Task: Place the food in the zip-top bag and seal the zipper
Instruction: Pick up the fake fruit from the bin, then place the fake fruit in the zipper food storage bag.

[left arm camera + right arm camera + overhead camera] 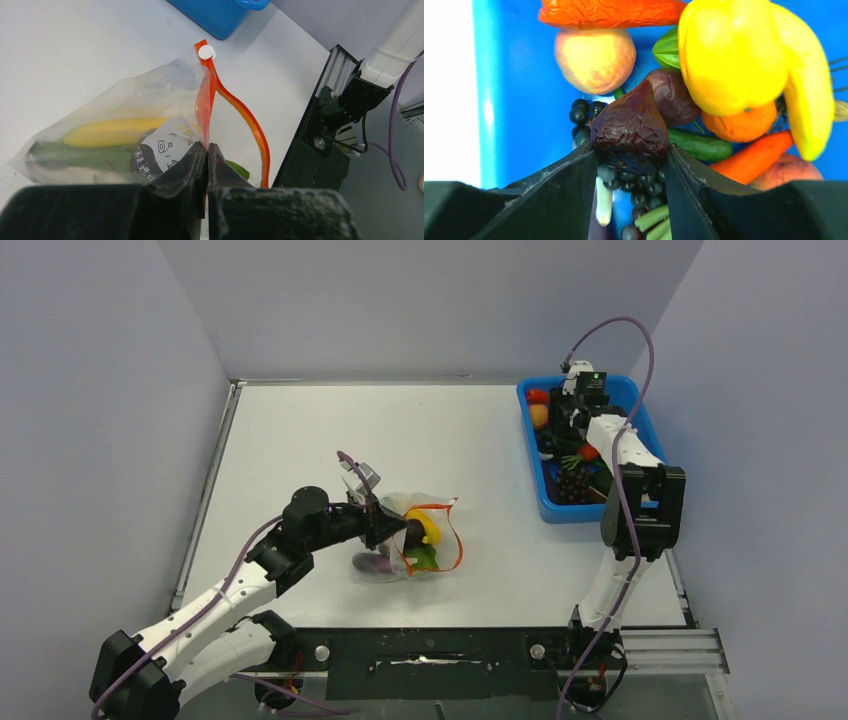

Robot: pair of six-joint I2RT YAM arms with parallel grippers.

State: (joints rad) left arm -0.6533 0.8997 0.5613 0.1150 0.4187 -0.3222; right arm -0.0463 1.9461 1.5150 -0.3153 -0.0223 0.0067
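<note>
Left gripper (206, 150) is pinched shut on the edge of the zip-top bag (100, 107), mid-table, I'd guess to hold the mouth up. The zipper (245, 117) gapes in a loop, unsealed, with a banana (115, 131) and green pod (75, 156) inside. Over in the blue bin (504, 100) at the far right, the right gripper (631, 150) is clamped around a dark purple fig-looking piece (631, 125). It's already up above the grapes, so lifting it further shouldn't drag neighbours along.
</note>
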